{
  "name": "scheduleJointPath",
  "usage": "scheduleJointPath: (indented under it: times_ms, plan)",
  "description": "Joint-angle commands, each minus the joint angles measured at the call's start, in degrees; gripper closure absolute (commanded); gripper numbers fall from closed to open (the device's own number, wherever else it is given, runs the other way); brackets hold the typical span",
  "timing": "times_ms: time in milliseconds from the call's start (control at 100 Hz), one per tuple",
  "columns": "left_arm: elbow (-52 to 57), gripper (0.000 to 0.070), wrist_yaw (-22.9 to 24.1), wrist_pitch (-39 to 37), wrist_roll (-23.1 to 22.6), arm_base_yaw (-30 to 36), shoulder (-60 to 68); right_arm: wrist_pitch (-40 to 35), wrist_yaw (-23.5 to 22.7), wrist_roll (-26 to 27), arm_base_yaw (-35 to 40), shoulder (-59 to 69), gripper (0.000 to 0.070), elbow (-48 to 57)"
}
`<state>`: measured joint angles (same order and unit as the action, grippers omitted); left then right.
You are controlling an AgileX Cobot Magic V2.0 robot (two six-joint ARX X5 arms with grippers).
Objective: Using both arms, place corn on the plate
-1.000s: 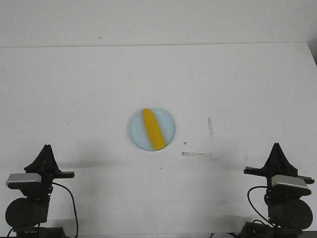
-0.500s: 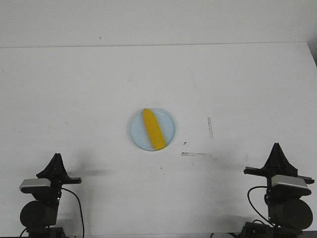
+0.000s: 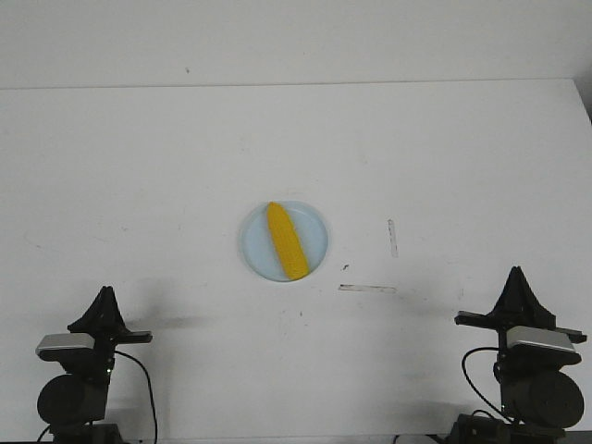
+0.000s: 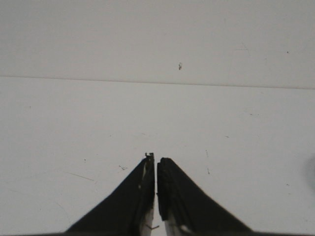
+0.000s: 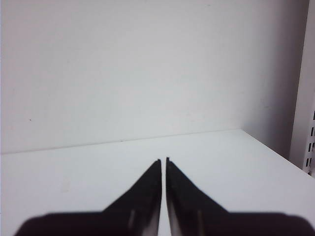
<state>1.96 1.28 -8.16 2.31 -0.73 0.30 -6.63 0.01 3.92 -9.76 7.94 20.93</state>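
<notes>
The yellow corn (image 3: 285, 240) lies on the pale blue plate (image 3: 315, 228) in the middle of the table, its pointed end toward the far side. My left gripper (image 3: 106, 294) sits folded back near the front left edge, shut and holding nothing (image 4: 156, 158). At the front right, my right gripper (image 3: 516, 274) is likewise shut and empty (image 5: 163, 160). Both are far from the plate. Neither wrist view shows the corn; the left one shows the plate's edge.
Two thin strips of tape (image 3: 367, 288) mark the white table right of the plate. The wall (image 3: 296, 42) rises behind the table's far edge. A shelf rail (image 5: 311, 147) shows at the edge of the right wrist view.
The left arm moved down at first, then stayed still. The corn, plate and right arm have not moved.
</notes>
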Motion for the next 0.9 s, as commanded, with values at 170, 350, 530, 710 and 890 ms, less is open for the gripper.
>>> scheduleJointPath:
  times_ms: [170,350,530,710,890]
  plan:
    - [-1.2,0.0699,0.07,-0.87,0.09,0.0,-0.11,0.57,0.02,0.74,-0.07,-0.13,0.0686,0.37]
    - [-1.2,0.0699,0.07,-0.87,0.09,0.0,-0.11,0.57,0.02,0.74,-0.07,-0.13,0.0686,0.37]
    - [-1.2,0.0699,0.07,-0.87,0.09,0.0,-0.11,0.57,0.02,0.74,-0.07,-0.13,0.0686,0.37]
    - [-1.2,0.0699,0.07,-0.87,0.09,0.0,-0.11,0.57,0.02,0.74,-0.07,-0.13,0.0686,0.37]
    - [-1.2,0.0699,0.07,-0.87,0.09,0.0,-0.11,0.15,1.05,0.39,1.38,-0.15,0.0686,0.17]
